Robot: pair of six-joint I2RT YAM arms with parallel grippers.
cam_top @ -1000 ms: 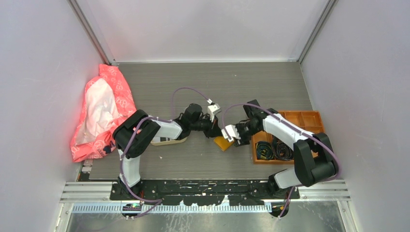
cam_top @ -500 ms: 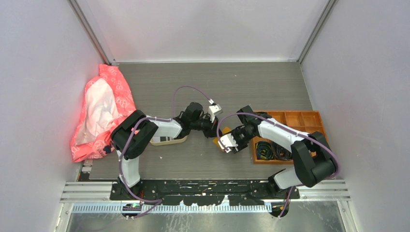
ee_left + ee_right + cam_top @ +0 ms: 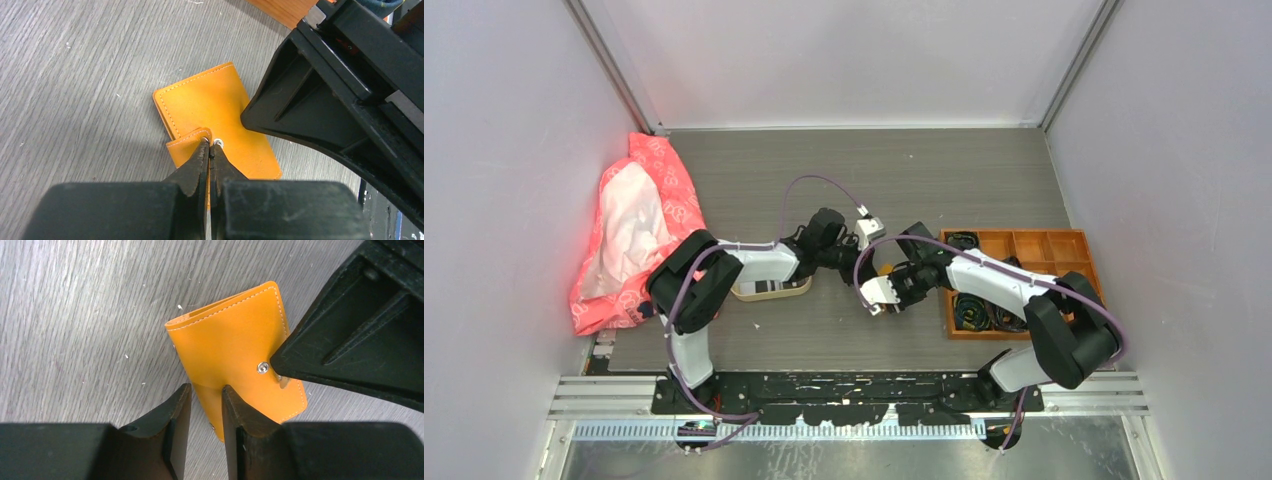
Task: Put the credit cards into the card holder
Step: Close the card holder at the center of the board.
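At the centre of the grey surface [image 3: 75, 75], the card holder [image 3: 235, 335] lies flat and folded, with its snap tab [image 3: 187, 147] raised off the cover. The left end effector [image 3: 210, 147] is fully closed, its tips pinching the free end of the snap tab just beside the metal stud [image 3: 262, 368]. The right end effector [image 3: 206, 389] is opposite it, directly over the card holder's near long edge. Its fingers [image 3: 182, 405] stand a narrow gap apart, and that edge shows in the gap. Contact with the leather cannot be determined. To the left, under the left arm, a beige tray [image 3: 799, 290] holds the credit cards [image 3: 767, 288], well apart from the card holder. An orange compartmented box [image 3: 1024, 240] stands to the right.
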